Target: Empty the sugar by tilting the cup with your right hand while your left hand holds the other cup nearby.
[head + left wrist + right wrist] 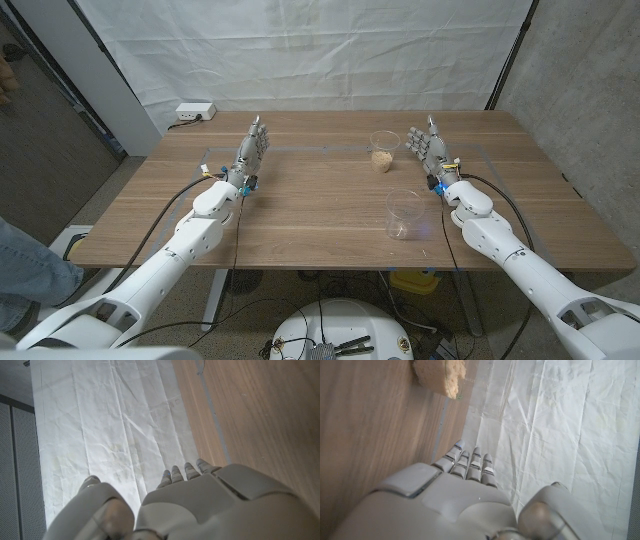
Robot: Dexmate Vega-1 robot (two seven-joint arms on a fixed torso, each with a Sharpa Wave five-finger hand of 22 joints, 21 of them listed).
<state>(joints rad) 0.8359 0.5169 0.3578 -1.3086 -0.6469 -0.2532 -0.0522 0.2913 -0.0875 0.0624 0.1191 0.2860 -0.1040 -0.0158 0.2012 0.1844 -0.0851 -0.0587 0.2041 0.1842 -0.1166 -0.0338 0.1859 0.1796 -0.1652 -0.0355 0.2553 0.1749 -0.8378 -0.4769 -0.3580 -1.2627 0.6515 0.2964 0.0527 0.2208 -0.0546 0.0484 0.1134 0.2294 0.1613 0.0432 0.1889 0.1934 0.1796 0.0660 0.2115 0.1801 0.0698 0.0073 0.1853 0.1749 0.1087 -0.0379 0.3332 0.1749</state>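
step in hand: none begun, by the look of it; both hands wait apart from the cups, so the task stands at its start.

cups, two, clear plastic.
- near cup (403, 214), close to the table's front edge, just inboard of the right forearm; upright, with only a faint pale trace at its bottom, which cannot be told for sugar.
- far cup (384, 151), upright, just beside the right hand on its inner side, not touched; a layer of tan sugar (381, 160) in its base, also seen at the edge of the right wrist view (440, 377).

hands, two.
- right hand (429, 147), fingers extended and lightly spread, holding nothing.
- left hand (253, 150), fingers likewise straight and apart, holding nothing, well apart from both cups across the table (300, 215).

other: one white power strip (194, 112) at the far left corner; white sheet backdrop (300, 50) behind.

next move, as judged: the right hand turns inward to close round the far cup low on its wall; the left hand must cross to the near cup, a longer reach, and bring it close before any tilting.
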